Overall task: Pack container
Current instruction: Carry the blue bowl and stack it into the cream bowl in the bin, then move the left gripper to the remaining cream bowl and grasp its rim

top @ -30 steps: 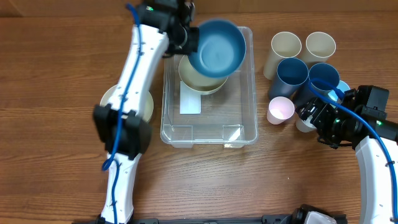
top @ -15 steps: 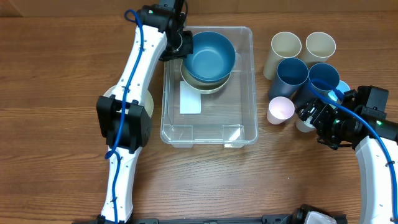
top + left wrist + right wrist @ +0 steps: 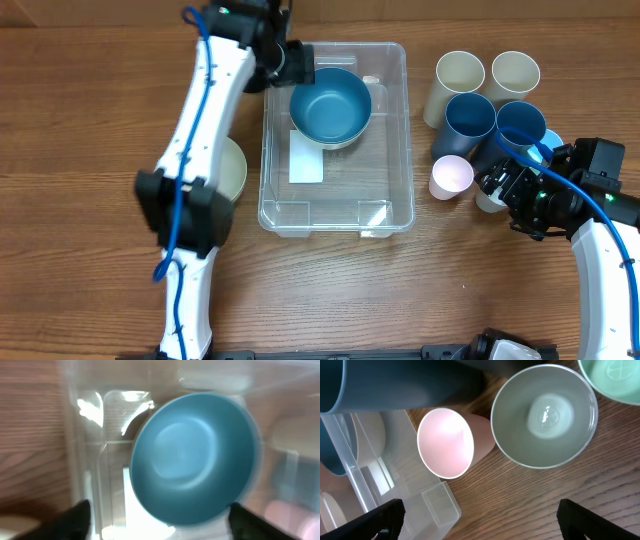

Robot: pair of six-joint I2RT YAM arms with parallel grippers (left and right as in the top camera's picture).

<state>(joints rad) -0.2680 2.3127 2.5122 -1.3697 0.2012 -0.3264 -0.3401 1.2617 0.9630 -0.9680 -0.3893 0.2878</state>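
Note:
The clear container point(image 3: 335, 215) stands mid-table, a white label point(image 3: 306, 162) on its bottom. A blue bowl point(image 3: 330, 105) rests nested in a cream bowl at the bin's far end. My left gripper point(image 3: 292, 65) hovers at the bin's far left rim, just beside the bowl, open and empty. From the left wrist the blue bowl point(image 3: 195, 457) fills the view, with the black fingertips point(image 3: 75, 520) spread wide below it and the left gripper point(image 3: 160, 527) holding nothing. My right gripper point(image 3: 503, 187) is open over the table by a pink cup point(image 3: 451, 177), its opening point(image 3: 485, 522) above bare wood.
Two cream cups point(image 3: 460, 75) and two blue cups point(image 3: 470, 115) stand right of the bin. A pale cup point(image 3: 545, 415) sits beside the pink cup point(image 3: 447, 442), with the bin's corner point(image 3: 435, 505) close by. A cream bowl point(image 3: 235, 170) lies left of the bin, partly under the left arm.
My left gripper lowered the blue bowl onto the cream bowl in the bin, opened and let it go, then drew back a little to the left. The right arm stayed still.

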